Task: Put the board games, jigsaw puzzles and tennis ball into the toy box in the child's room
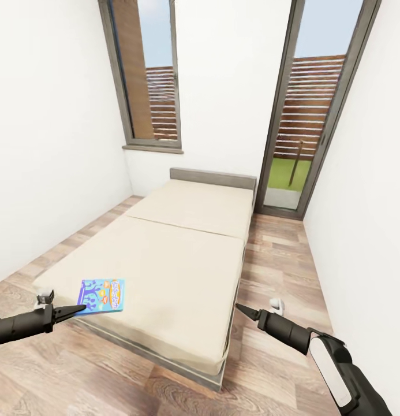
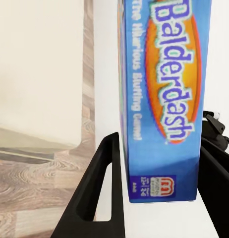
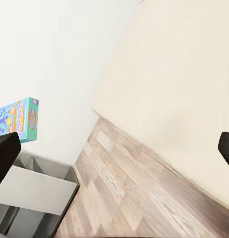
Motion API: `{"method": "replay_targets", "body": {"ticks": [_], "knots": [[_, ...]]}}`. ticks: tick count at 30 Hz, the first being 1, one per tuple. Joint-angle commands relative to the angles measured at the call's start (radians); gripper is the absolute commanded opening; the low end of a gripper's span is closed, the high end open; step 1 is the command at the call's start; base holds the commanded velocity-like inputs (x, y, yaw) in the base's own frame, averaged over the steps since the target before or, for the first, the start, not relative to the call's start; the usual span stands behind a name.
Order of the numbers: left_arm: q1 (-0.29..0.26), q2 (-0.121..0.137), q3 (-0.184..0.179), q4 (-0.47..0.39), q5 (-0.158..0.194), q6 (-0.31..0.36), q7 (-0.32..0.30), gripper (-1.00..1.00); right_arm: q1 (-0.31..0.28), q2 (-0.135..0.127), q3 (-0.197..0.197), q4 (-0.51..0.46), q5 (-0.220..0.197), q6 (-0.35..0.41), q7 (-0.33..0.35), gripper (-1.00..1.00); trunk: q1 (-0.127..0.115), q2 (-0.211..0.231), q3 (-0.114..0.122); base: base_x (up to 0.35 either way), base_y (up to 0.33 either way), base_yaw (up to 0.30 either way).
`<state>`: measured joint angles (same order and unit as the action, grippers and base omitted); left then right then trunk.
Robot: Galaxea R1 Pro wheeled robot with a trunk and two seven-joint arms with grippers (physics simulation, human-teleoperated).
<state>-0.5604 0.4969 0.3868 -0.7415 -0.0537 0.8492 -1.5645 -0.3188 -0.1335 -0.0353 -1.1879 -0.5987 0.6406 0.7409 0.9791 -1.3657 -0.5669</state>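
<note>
Head view: the cream bed (image 1: 182, 254) runs from the picture's centre toward 12 o'clock, a seam across its middle and a grey headboard (image 1: 213, 177) at the far end against the white wall. A tall window (image 1: 146, 75) stands at 11 o'clock and a glazed door (image 1: 312, 110) at 1 o'clock, with slatted fencing and grass outside. Wood-plank floor (image 1: 280, 260) lies on both sides of the mattress.

At 8 o'clock the left gripper (image 1: 70, 312) reaches in from the edge, its dark tip at the blue Balderdash board game (image 1: 101, 294), which shows near the bed's near left corner. In the left wrist view the box (image 2: 164, 99) stands on edge between the two black fingers (image 2: 102, 188), title lettering running down its face; one finger shows a narrow gap from the box, the other is half cut off, so contact cannot be confirmed, though the jaws are narrowed to about the box's thickness.

At 4 o'clock the right gripper (image 1: 244, 310) points toward the bed's near right corner, above the floor. Its fingertips (image 3: 6, 153) sit at opposite edges of the right wrist view, spread wide with nothing between them. That view also catches the blue game box (image 3: 18, 119) against the white wall, a grey drawer-like unit (image 3: 35, 198), floor planks and the mattress.
</note>
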Motion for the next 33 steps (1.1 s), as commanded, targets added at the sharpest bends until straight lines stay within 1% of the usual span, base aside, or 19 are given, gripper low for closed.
{"method": "replay_targets", "body": {"ticks": [1, 33], "knots": [[-0.001, 0.000, 0.001, 0.000, -0.006, 0.011, -0.006, -1.00, 0.000, 0.000, -0.001, -0.001, -0.005, 0.007, 0.000, 1.00, -0.004, 0.007, 0.003, 0.000, 0.000, 0.260], [-0.001, 0.000, 0.003, 0.001, -0.006, 0.008, -0.006, -1.00, 0.000, -0.001, -0.002, -0.006, -0.005, 0.008, 0.003, 1.00, -0.127, 0.231, 0.126, 0.000, 0.000, 0.266]]}}
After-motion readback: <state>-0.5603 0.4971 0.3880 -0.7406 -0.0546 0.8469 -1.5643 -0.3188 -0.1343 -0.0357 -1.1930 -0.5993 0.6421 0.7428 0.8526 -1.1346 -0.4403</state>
